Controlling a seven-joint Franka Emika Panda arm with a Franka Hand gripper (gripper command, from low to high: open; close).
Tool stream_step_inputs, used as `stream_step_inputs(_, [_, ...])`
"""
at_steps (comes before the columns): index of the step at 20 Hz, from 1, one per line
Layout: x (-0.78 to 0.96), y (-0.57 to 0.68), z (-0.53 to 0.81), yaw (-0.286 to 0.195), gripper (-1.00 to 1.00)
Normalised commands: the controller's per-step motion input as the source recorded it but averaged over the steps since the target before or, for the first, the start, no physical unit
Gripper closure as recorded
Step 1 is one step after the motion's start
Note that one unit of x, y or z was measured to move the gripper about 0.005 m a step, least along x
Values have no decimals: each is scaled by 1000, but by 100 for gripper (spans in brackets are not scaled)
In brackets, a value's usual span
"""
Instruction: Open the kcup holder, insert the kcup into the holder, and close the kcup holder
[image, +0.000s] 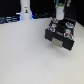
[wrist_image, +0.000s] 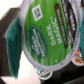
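While the exterior view is blurry, going from its left: tall white bottle-shaped object (image: 25, 11) stands at the back, well apart from the fingers and not part of the job. Bare white tabletop (image: 25, 55) in between. Further toward the exterior view's right, black boxy kcup holder with a sliding tray of round pod slots (image: 61, 35); tray looks pulled out, light-lidded pods (image: 65, 33) sit in some slots. Gripper (image: 61, 11) hangs right above the holder's back edge.

Wrist view: small white pod with a green "Dark Magic" foil lid, the kcup (wrist_image: 44, 32), fills the frame. Teal finger pad (wrist_image: 12, 34) presses one side of the cup, a second teal pad shows at the opposite edge. So the fingers are closed down to pod width and clamped on the kcup, lid facing the camera.

Key relation: the kcup is between the fingers, and the holder lies directly below them. Dark tray parts peek past the pod rim. Pod axis looks roughly vertical, matching the slots.

Judgement: opening is done, insertion in progress. Cannot tell which slot is free beneath the pod; it blocks the view. Risk is landing on an occupied slot or a rim.
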Motion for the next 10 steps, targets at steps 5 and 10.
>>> stream_step_inputs(5, [-17,541,-43,66,100])
stream_step_inputs(10, [-44,404,-124,97,100])
